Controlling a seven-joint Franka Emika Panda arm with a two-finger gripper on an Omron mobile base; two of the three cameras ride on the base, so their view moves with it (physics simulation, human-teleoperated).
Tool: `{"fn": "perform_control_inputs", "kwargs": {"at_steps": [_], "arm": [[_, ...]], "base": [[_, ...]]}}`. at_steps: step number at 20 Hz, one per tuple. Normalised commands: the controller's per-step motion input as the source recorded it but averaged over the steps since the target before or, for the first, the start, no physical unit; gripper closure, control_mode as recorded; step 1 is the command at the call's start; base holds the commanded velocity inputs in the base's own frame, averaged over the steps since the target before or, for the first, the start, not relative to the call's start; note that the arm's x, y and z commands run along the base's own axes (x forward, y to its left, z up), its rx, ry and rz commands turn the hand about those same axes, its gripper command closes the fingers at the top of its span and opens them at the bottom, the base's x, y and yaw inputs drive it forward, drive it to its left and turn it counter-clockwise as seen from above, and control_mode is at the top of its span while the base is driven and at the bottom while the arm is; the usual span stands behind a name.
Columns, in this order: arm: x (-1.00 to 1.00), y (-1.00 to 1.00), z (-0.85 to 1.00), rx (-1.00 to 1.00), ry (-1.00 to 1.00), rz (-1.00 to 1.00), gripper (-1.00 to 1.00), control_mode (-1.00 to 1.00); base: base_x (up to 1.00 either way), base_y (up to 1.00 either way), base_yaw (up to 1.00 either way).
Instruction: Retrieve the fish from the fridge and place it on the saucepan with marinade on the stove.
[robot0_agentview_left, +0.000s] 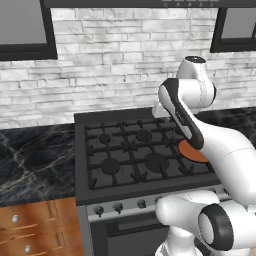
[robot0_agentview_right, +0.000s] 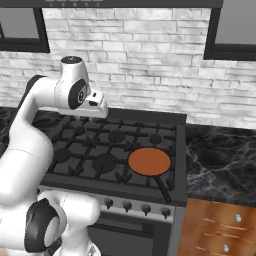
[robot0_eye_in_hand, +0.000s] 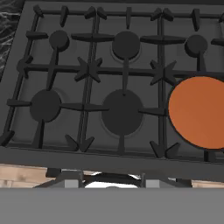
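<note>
Facing the stove (robot0_agentview_left: 130, 150), hand raised above its front edge, fish and fridge somewhere outside these frames.

Saucepan with marinade (robot0_agentview_right: 149, 161) sitting on the front right burner, handle toward the knobs in right base view, mostly masked by the arm in left base view; fingers' state, probably unloaded, cannot be told.

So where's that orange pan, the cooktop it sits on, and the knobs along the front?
saucepan with marinade (robot0_agentview_right: 149, 161), right base view, on its orange-brown inside.
stove (robot0_agentview_right: 95, 145), right base view, on a black grate left of the pan.
knobs (robot0_agentview_right: 126, 204), right base view, on one knob of the silver front edge.
</note>
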Motion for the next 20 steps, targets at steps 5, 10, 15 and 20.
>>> {"fn": "perform_control_inputs", "kwargs": {"at_steps": [5, 10, 15, 20], "arm": [[-0.4, -0.07, 0.0, 0.0, -0.1, -0.01, -1.0, -1.0], [-0.94, -0.24, 0.0, 0.0, -0.32, -0.04, -1.0, -1.0], [-1.0, -0.24, 0.0, 0.0, -0.35, -0.05, -1.0, -1.0], [-0.96, -0.24, 0.0, 0.07, -0.2, -0.03, -1.0, -1.0]], "base": [[0.0, 0.0, 0.0], [0.0, 0.0, 0.0], [0.0, 0.0, 0.0], [0.0, 0.0, 0.0]]}}
